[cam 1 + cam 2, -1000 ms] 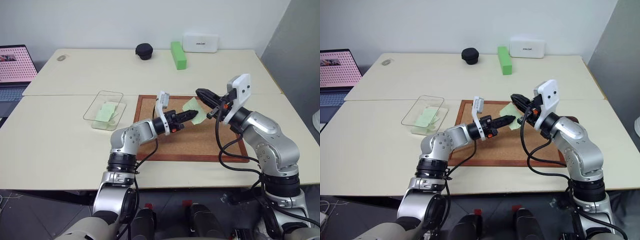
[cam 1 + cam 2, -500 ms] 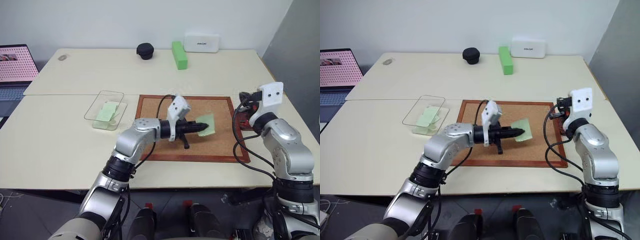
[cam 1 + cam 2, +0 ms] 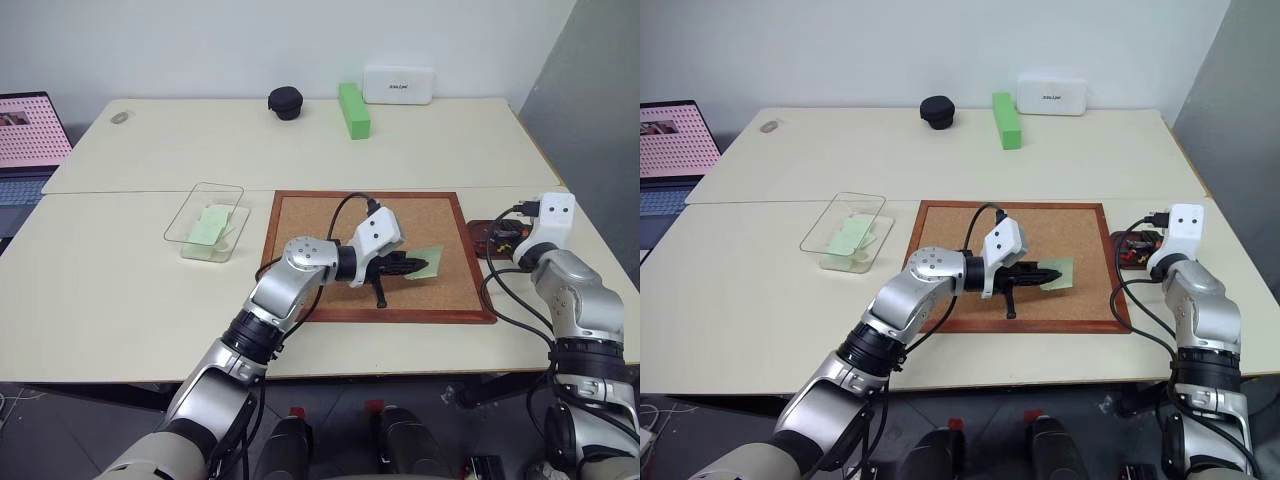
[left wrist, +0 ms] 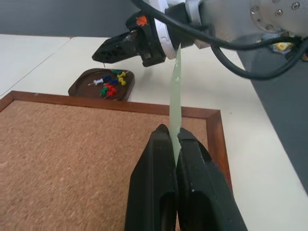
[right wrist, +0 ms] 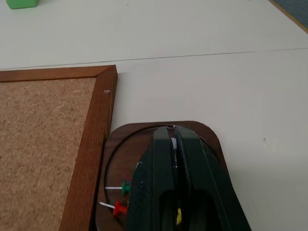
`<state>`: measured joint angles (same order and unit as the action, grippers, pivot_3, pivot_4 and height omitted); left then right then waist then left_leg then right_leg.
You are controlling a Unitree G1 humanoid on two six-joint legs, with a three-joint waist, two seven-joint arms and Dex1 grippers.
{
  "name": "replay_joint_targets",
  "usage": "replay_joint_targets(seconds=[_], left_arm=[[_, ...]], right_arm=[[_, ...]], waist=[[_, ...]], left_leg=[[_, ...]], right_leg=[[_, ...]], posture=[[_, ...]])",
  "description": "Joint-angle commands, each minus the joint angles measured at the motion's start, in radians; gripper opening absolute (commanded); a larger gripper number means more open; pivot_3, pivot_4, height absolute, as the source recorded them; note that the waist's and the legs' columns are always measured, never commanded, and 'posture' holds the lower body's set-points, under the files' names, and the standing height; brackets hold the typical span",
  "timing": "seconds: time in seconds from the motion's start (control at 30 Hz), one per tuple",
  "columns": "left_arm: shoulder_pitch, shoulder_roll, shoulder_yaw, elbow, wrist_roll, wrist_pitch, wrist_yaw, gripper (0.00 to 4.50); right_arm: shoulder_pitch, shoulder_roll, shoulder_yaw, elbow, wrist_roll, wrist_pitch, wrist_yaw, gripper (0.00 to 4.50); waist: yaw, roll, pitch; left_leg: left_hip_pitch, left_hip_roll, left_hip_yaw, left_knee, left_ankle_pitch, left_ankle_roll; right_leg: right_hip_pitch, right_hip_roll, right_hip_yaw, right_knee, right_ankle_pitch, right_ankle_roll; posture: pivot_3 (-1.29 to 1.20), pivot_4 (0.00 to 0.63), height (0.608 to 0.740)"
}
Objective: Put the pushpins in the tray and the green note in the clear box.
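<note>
My left gripper (image 3: 408,266) is shut on the green note (image 3: 427,265) and holds it just above the cork board (image 3: 320,215); the left wrist view shows the green note (image 4: 176,82) edge-on between the fingers. My right gripper (image 5: 172,131) hangs shut over the tray (image 5: 207,139), right of the board, with a yellow bit and a pale sliver of a pushpin between its fingers. Several pushpins (image 4: 110,82) lie in the tray (image 4: 84,89). The clear box (image 3: 215,194) stands left of the board with pale-green slips inside.
A bright-green block (image 3: 353,108), a white box (image 3: 398,84) and a black round case (image 3: 284,102) stand at the table's back. A laptop (image 3: 30,130) is at the far left edge.
My right gripper swung right and down, from beside the note to over the tray. My left gripper rolled and drew slightly toward me and right, the note still in it.
</note>
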<state>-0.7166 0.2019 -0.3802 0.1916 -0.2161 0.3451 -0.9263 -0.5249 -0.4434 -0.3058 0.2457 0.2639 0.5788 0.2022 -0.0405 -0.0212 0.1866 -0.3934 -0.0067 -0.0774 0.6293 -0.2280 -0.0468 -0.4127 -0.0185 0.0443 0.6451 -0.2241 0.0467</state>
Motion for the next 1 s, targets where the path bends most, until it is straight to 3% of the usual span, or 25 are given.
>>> replay_joint_targets(seconds=[0.03,0.07,0.63,0.7,1.0], left_arm=[[-0.003,0.007,0.034,-0.028,0.005,-0.006,0.007,0.06],[0.001,0.009,0.032,-0.032,0.008,-0.006,0.01,0.0],[0.005,0.012,0.042,-0.041,0.013,0.015,0.03,0.0],[0.003,0.01,0.042,-0.036,0.014,0.014,0.03,0.0],[-0.004,0.012,0.056,-0.022,0.019,0.015,0.033,0.0]], right_arm=[[-0.038,0.0,-0.03,0.04,0.014,-0.04,0.0,0.0],[-0.039,0.004,-0.028,0.048,0.014,-0.043,0.002,0.49],[-0.031,0.006,-0.023,0.042,0.019,-0.045,0.032,4.18],[-0.029,0.009,-0.024,0.037,0.022,-0.042,0.034,4.47],[-0.025,-0.001,-0.002,0.013,0.004,-0.058,0.055,4.47]], waist=[[0.001,0.0,0.0],[0.001,0.0,0.0],[-0.001,0.0,0.0],[-0.001,0.0,0.0],[-0.001,0.0,0.0]], left_leg=[[0.0,0.0,0.0,0.0,0.0,0.0],[0.0,0.0,0.0,0.0,0.0,0.0],[0.0,0.0,0.0,0.0,0.0,0.0],[0.0,0.0,0.0,0.0,0.0,0.0],[0.0,0.0,0.0,0.0,0.0,0.0]], right_leg=[[0.0,0.0,0.0,0.0,0.0,0.0],[0.0,0.0,0.0,0.0,0.0,0.0],[0.0,0.0,0.0,0.0,0.0,0.0],[0.0,0.0,0.0,0.0,0.0,0.0],[0.0,0.0,0.0,0.0,0.0,0.0]], posture=[[0.0,0.15,0.74],[0.0,0.15,0.74],[0.0,0.15,0.74],[0.0,0.15,0.74],[0.0,0.15,0.74]])
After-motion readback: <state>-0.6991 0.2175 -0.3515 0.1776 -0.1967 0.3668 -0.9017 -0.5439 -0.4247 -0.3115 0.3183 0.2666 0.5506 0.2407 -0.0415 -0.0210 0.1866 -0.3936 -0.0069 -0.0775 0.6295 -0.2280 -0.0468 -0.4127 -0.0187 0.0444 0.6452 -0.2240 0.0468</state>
